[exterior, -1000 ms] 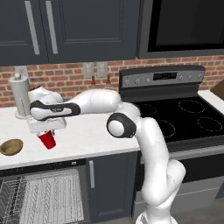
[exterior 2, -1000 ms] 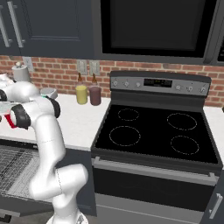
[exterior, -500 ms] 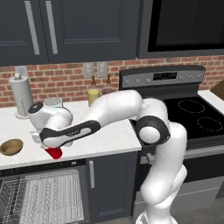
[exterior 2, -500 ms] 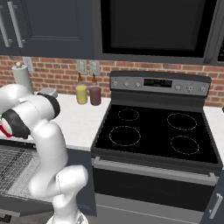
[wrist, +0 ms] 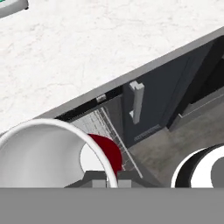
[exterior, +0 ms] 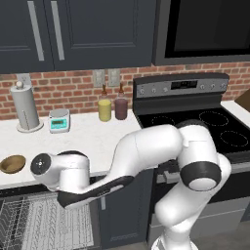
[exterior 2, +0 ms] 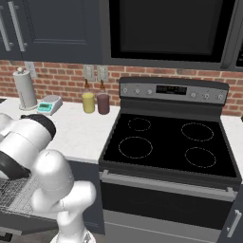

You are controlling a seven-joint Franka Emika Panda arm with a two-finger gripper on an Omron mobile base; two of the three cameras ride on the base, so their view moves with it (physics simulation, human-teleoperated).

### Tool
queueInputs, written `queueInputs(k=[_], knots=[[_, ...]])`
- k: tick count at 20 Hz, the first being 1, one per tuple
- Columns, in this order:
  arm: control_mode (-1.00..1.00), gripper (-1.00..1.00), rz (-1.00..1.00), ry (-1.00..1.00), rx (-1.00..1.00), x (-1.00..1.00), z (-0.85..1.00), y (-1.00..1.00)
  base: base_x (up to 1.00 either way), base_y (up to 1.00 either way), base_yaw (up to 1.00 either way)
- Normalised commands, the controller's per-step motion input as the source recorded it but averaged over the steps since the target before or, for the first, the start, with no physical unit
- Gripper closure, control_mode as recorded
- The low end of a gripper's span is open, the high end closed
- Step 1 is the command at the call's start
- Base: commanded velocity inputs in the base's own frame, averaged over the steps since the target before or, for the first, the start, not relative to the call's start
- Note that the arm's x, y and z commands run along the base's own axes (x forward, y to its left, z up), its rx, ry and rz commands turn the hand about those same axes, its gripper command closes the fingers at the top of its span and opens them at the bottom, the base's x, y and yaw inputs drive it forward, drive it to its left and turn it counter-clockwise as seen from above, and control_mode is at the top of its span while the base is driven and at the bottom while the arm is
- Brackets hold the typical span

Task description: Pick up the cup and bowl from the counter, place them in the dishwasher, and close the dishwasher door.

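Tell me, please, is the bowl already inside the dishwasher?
No, the bowl sits on the counter, left of the arm.

Beside the stove: two jars, one paper-towel roll, one scale, one bowl.

You've swung the arm down off the counter; the cup now hangs over the dishwasher rack
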Motion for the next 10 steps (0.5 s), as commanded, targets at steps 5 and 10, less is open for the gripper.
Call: queueInputs(k=[5,10], knots=[[-1.0,1.0,0.02,0.05,-0.01,-0.21,-0.13,0.03,0.0,0.0,0.0],[-1.0,1.0,0.07,0.12,-0.04,0.0,-0.44,0.13,0.0,0.0,0.0]])
